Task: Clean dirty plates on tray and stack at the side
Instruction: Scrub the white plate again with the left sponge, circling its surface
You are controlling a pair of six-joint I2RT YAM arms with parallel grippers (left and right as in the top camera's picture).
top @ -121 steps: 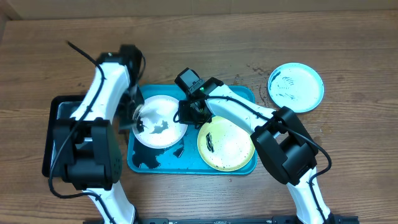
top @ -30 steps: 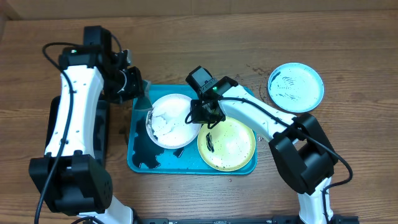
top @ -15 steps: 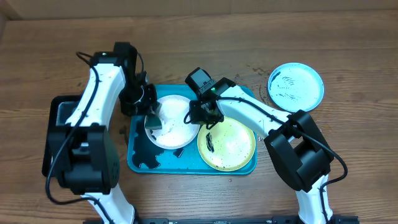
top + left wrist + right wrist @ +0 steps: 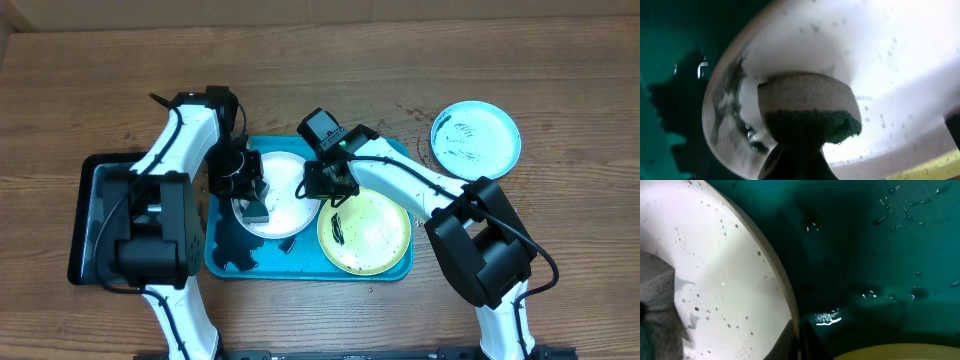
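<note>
The white plate (image 4: 287,193) in the tray (image 4: 300,267)
Right gripper (image 4: 313,190) pinches its rim; left gripper (image 4: 251,198) clamps a sponge (image 4: 807,107) (tray wall near).

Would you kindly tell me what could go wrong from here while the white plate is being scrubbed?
1. The right gripper pinches the white plate only by its thin rim; pressure from the sponge in the left gripper might make the plate slip or tip.
2. Black residue pools on the tray beside the plate, so a slide could dirty it again or bump the yellow-green plate.
</note>
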